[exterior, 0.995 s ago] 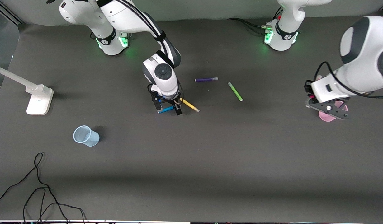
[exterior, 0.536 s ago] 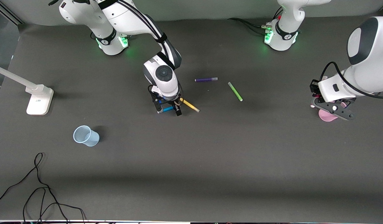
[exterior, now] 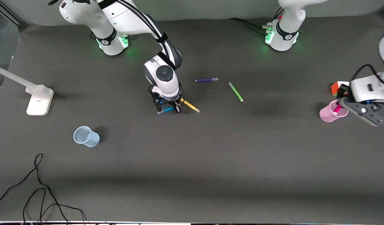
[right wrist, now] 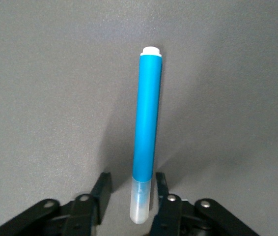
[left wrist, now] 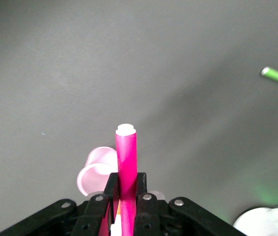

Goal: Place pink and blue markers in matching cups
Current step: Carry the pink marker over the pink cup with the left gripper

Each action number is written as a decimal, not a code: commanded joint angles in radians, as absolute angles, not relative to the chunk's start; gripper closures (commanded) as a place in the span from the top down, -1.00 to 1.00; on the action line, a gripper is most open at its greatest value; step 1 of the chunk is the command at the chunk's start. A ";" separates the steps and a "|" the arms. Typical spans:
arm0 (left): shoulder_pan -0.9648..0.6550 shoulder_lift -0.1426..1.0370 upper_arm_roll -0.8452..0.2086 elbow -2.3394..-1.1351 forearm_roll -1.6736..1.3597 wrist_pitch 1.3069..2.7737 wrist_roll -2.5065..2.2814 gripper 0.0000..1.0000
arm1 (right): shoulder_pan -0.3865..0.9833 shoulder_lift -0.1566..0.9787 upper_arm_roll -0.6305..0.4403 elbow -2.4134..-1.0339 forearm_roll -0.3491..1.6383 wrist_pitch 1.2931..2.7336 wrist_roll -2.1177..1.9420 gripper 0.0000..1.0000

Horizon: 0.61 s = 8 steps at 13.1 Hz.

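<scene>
The counter [exterior: 210, 162] is a wide dark sheet with plenty of bare room, so the two cups sit well apart, one toward each arm's end. That lets me work both colours at once without my arms crossing.

My left hand [exterior: 342, 100] is over the pink cup [exterior: 327, 115], which stands just nearer the front camera than the puzzle cube [exterior: 335, 88]. That hand is clamped on the pink marker [left wrist: 127, 157], gripping the barrel so that only its white-tipped end juts out past the fingers toward the cup. From the front view the marker's end looks to be at the cup's mouth. It is not yet inside the rim. I judge this half of the job still needs the marker lined up and lowered into the cup before release.

My right hand [exterior: 169, 109] is down at the counter in the middle, spread, with a finger on each side of the blue marker's [right wrist: 146, 118] pale cap end. There is a gap on at least one side, so nothing is gripped yet. I straddle the cap end because the yellow marker [exterior: 190, 106] lies just beside the blue one, and I want only the blue between my fingers.

The blue cup [exterior: 86, 136] waits upright toward the right arm's end, nearer the front camera. The purple marker [exterior: 206, 80] and the green marker [exterior: 235, 92] lie apart, not mine to move.
</scene>
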<state>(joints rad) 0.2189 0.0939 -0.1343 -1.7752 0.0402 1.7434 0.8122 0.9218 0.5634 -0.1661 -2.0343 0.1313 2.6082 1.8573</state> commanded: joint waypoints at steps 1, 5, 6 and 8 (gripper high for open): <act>0.294 0.080 -0.147 -1.847 -0.004 1.816 0.992 -1.00 | 0.930 0.566 -0.175 -2.023 0.137 2.605 1.824 -0.55; 0.391 0.084 -0.147 -1.983 -0.164 1.971 1.338 -1.00 | 0.930 0.566 -0.175 -2.023 0.135 2.603 1.822 -0.74; 0.397 0.090 -0.146 -1.997 -0.202 1.989 1.447 -1.00 | 0.930 0.563 -0.176 -2.023 0.135 2.603 1.810 -0.74; 0.414 0.112 -0.147 -2.003 -0.241 2.006 1.595 -1.00 | 0.920 0.529 -0.182 -2.020 0.137 2.538 1.777 -0.75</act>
